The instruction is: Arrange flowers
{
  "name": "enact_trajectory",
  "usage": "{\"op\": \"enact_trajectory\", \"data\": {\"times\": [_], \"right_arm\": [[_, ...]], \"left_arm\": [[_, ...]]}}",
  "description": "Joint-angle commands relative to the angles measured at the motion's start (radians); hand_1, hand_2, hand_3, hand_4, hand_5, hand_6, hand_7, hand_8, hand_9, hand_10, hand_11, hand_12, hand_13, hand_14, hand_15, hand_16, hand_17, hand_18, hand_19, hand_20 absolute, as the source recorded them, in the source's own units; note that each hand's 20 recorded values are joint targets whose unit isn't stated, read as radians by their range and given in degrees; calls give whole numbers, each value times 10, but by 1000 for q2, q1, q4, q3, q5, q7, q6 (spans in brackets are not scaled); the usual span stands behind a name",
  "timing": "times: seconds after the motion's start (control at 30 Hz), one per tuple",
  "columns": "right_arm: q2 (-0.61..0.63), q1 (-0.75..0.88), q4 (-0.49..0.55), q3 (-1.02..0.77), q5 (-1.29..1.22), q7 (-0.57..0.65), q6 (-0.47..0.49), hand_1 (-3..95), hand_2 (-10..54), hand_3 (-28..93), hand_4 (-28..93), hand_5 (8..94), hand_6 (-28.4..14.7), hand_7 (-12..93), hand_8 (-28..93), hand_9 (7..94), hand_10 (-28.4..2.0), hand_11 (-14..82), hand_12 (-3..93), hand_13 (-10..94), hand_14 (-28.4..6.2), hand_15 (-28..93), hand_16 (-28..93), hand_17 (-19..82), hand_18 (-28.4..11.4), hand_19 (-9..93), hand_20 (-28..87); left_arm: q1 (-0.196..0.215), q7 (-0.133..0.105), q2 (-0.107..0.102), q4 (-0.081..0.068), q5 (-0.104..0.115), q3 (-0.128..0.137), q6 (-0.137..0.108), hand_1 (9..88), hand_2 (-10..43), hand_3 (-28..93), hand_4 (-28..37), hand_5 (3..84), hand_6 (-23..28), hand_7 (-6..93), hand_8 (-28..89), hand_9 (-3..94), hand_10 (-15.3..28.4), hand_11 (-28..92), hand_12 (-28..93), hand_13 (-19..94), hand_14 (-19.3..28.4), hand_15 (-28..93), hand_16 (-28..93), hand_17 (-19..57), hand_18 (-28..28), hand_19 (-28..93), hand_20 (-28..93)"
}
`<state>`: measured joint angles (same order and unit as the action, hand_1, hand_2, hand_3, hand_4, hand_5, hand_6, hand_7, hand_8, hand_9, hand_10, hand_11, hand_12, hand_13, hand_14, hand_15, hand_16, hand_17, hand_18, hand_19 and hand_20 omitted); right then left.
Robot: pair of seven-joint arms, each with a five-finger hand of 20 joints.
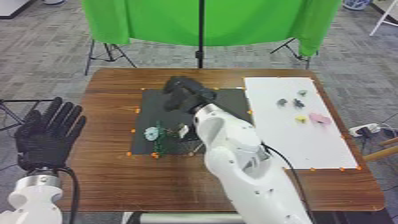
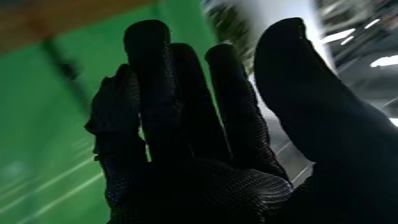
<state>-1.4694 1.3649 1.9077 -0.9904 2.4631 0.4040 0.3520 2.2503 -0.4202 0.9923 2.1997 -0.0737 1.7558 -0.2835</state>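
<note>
Black right hand: fingers extended, apart.
Arranging is judged under way; next, a flower should be gripped.

Wooden table, left side: room to pass between its edge and the black mat
Mat, near left: blocked by pale blue flower and green stem
Mat, far part: right hand above it
Right arm: bars the way across the near side
White sheet: room on its near part; pink flower and yellow flower farther up
</note>
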Motion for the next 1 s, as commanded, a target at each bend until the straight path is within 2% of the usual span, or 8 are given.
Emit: {"op": "enact_trajectory", "data": {"times": [0.03, 0.17, 0.27, 0.43, 0.67, 0.87, 1.0], "right_arm": [[327, 78, 19, -291, 61, 128, -50, 426, -95, 809, -283, 529, -72, 106, -99, 496, -200, 108, 161, 494, -170, 492, 176, 284, -244, 830, 406], [389, 121, -15, -383, 30, 174, -37, 418, -95, 804, -283, 523, -75, 100, -95, 487, -205, 101, 158, 483, -174, 469, 167, 287, -248, 846, 406], [425, 135, -59, -426, 13, 129, -16, 417, -95, 807, -283, 522, -77, 98, -94, 487, -204, 101, 157, 479, -174, 465, 165, 287, -247, 851, 405], [446, 158, -88, -441, 40, 132, 12, 433, -95, 825, -282, 526, -61, 117, -99, 488, -185, 106, 156, 431, -167, 416, 156, 245, -236, 820, 402], [449, 163, -90, -433, 44, 160, 66, 461, -95, 835, -282, 540, -52, 127, -105, 506, -173, 111, 154, 449, -158, 398, 159, 248, -236, 819, 409], [449, 173, -85, -431, 50, 174, 152, 487, -95, 841, -282, 571, -46, 134, -110, 547, -170, 121, 155, 489, -151, 416, 172, 264, -238, 834, 420], [440, 181, -122, -428, 63, 162, 153, 492, -95, 835, -283, 576, -46, 133, -111, 563, -166, 129, 159, 506, -145, 433, 180, 275, -236, 844, 425]], "left_arm": [[32, -22, 27, 5, -14, 7, 5, 241, 157, 792, -283, 453, 81, 109, -92, 398, 140, 176, 97, 330, 128, 220, -27, -43, 127, 313, 129], [43, -32, 29, 8, -13, 13, 3, 240, 157, 792, -283, 453, 81, 109, -92, 398, 141, 176, 96, 330, 129, 220, -27, -43, 127, 312, 129], [43, -33, 31, 8, -10, 15, -2, 241, 157, 792, -283, 453, 80, 109, -92, 398, 139, 176, 97, 330, 128, 220, -27, -43, 127, 313, 130], [47, -36, 28, 10, -10, 23, -5, 241, 157, 792, -283, 453, 81, 109, -92, 398, 141, 174, 96, 330, 128, 220, -26, -43, 127, 313, 130], [42, -33, 32, 10, -12, 14, -6, 241, 157, 792, -283, 452, 81, 108, -92, 398, 139, 176, 97, 330, 128, 221, -26, -44, 127, 314, 130], [49, -37, 32, 12, -13, 15, -5, 242, 158, 793, -283, 453, 81, 109, -92, 398, 140, 177, 97, 329, 129, 222, -26, -44, 127, 315, 130], [57, -38, 34, 16, -11, 13, -2, 242, 158, 792, -283, 453, 81, 109, -92, 398, 140, 177, 96, 329, 129, 222, -27, -44, 127, 315, 131]]}}
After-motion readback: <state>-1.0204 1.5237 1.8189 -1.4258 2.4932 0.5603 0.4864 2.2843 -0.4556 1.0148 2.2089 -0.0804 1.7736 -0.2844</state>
